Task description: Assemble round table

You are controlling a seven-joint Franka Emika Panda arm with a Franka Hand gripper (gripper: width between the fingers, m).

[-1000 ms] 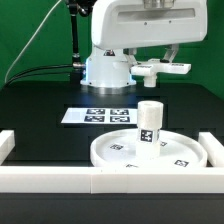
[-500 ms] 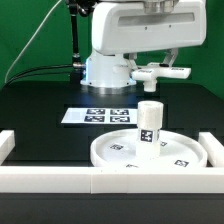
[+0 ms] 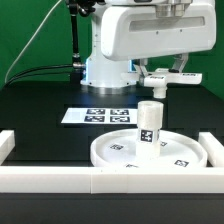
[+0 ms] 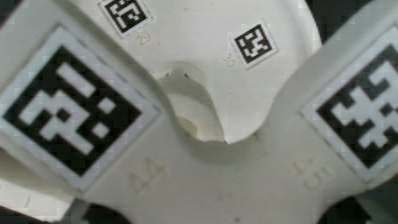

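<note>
White plastic leg (image 3: 149, 124) stands upright on disc (image 3: 115, 152) nr border wall (image 3: 60, 178), looks fitted, while gripper (image 3: 167, 70), clamped on cross base (image 3: 176, 77), holds it aloft, w/ capping leg not yet done.

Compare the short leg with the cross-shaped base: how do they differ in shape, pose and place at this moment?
Shape: the leg is a short cylinder, while the cross-shaped base is a flat cross.
Pose: the leg stands upright, but the cross-shaped base lies roughly level.
Place: the leg rests on the round disc, while the cross-shaped base is up in the air, held by the pincer.
Both are white with black-and-white square tags.
</note>
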